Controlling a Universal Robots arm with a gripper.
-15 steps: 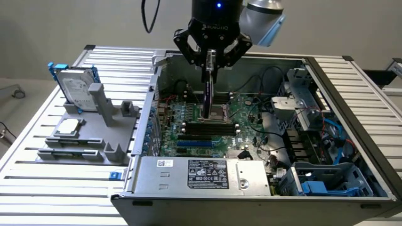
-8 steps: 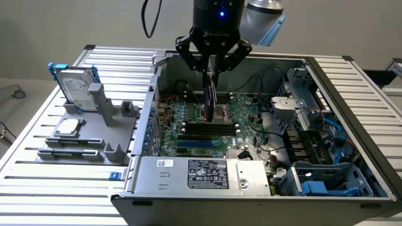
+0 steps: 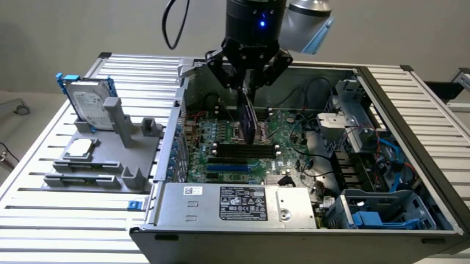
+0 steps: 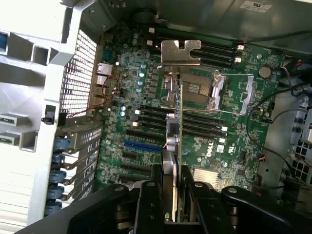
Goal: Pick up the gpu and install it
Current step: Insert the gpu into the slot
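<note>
the black two-finger gripper (image 3: 248,88) is clamped on the thin green-and-black gpu card (image 3: 250,121), which hangs edge-down straight below the fingers, over the green motherboard (image 3: 224,137) in the open grey metal computer case (image 3: 235,206). to seat it well, i'd keep the card upright, square its lower edge to the slot beneath the hand, and press evenly.

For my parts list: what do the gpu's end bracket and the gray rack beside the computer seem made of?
End bracket of the gpu: likely bare sheet metal, silvery sheen, thin, notched. Gray rack: probably plastic, matte, uniform colour, blocky shapes.
</note>
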